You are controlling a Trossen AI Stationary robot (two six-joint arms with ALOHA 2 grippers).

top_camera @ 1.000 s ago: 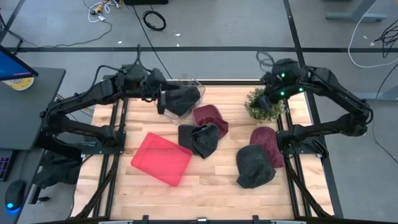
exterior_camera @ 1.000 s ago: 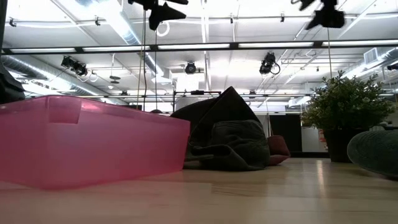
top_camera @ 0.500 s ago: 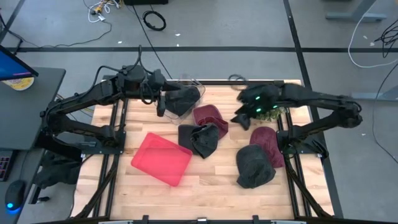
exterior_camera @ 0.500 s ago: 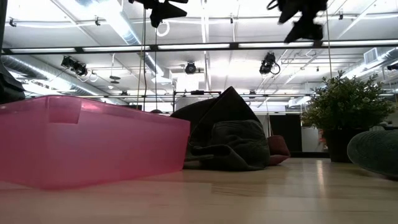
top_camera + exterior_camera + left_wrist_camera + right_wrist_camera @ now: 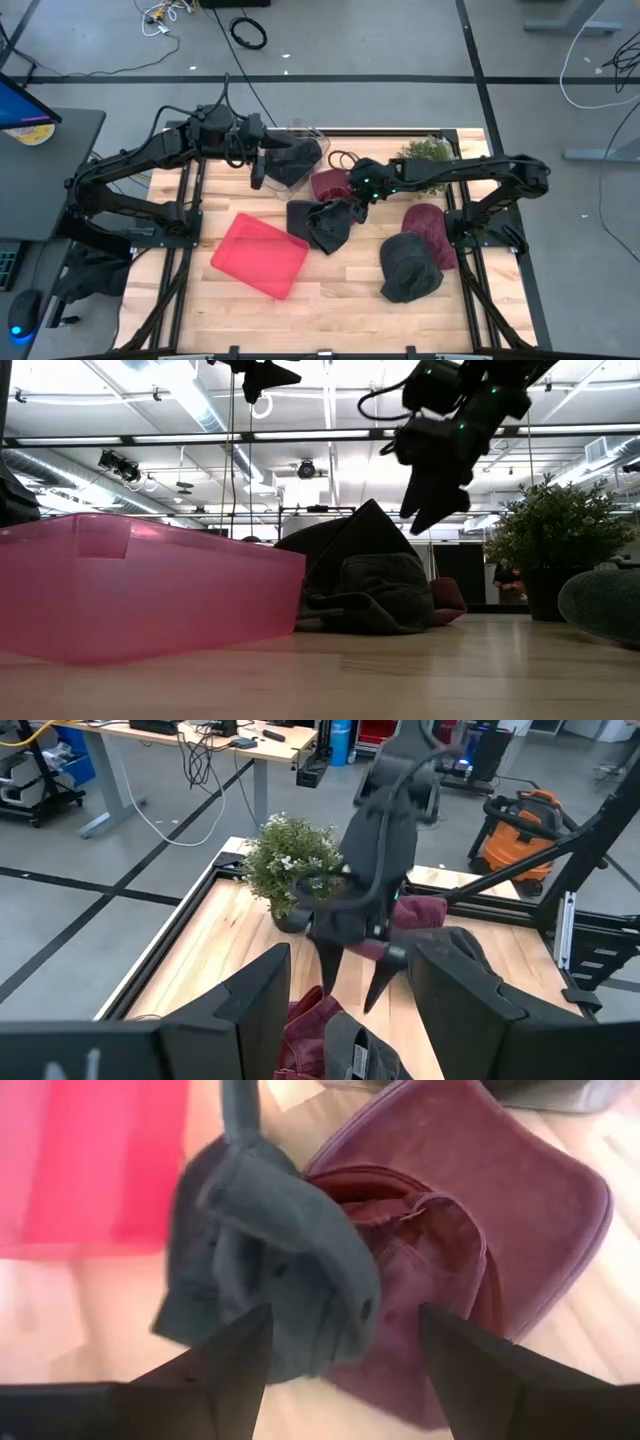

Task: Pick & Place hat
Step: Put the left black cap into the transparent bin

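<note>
Nearest us at 5 o'clock lies a dark grey knit hat (image 5: 407, 267), w/ a maroon hat (image 5: 431, 228) touching it; a pink plastic bin (image 5: 259, 254) sits at 7. Mid-table, our right gripper (image 5: 358, 196) hangs spread wide, empty, above a crumpled dark grey cap (image 5: 322, 223) & maroon cap (image 5: 337, 187). At 11, our left gripper (image 5: 262, 166) sits beside a clear container (image 5: 296, 165); fingers apart, nothing held. Small potted plant (image 5: 425, 155) at 1.

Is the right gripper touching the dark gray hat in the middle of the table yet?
Apart. In the low view the right gripper hangs open with background showing between its fingertips and the dark gray hat.
</note>
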